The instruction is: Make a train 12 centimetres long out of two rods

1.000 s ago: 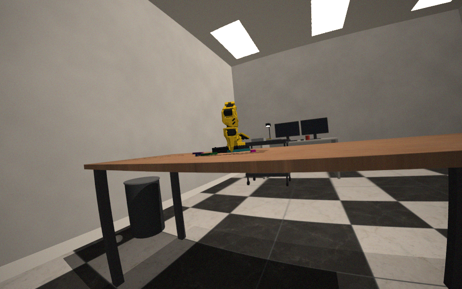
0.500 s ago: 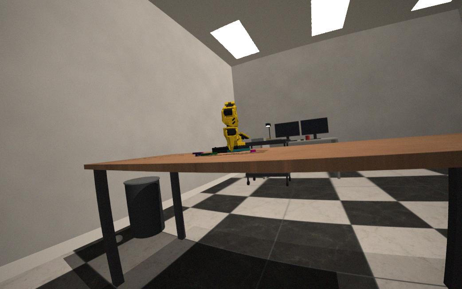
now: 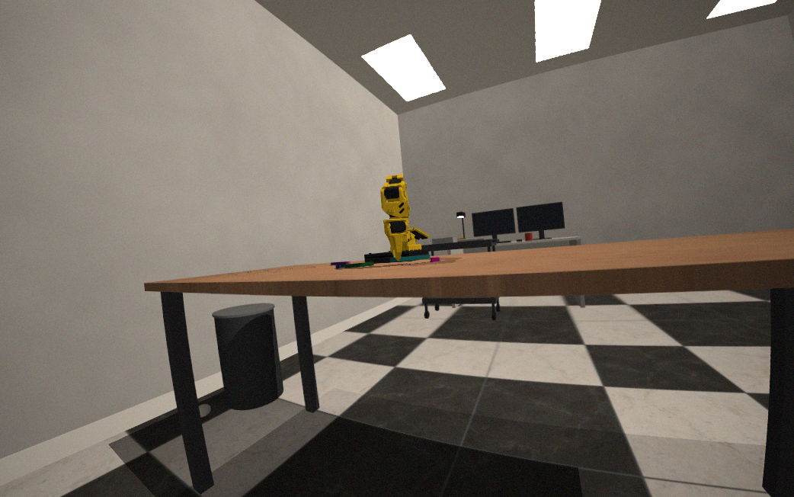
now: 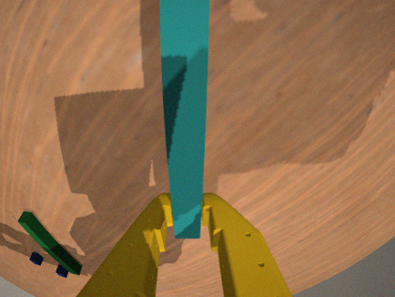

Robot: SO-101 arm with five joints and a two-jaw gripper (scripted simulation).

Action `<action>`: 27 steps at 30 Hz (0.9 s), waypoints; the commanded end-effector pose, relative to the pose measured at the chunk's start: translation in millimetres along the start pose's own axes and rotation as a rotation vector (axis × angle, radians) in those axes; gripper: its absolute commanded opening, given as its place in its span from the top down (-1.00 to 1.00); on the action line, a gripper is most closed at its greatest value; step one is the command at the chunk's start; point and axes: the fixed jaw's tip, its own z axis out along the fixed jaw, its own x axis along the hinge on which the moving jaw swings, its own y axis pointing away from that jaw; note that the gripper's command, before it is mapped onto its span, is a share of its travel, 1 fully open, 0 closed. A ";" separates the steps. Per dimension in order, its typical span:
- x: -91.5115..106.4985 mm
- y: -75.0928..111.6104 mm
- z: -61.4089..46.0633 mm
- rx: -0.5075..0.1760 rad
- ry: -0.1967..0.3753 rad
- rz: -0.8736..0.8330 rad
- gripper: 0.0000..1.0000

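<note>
Fingers of the yellow arm (image 3: 395, 218) clamp one end of the turquoise rod (image 4: 185, 97), which stretches away over the wooden tabletop (image 4: 291, 72); a green rod (image 4: 48, 242) lies flat well to the side beside two small blue rods (image 4: 36, 259).

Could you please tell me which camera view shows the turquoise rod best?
The wrist view: the turquoise rod fills the frame's middle, one end clamped in the gripper. The exterior view shows only a thin turquoise sliver low on the table at the arm's foot.
</note>
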 end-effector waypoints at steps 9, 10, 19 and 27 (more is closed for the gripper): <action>-2.1 0.8 3.9 -0.013 -0.006 -0.018 1.00; -2.1 0.8 4.4 -0.013 -0.006 -0.018 1.00; -2.1 0.8 8.2 -0.013 -0.006 -0.018 1.00; -2.1 0.8 9.1 -0.013 -0.006 -0.018 1.00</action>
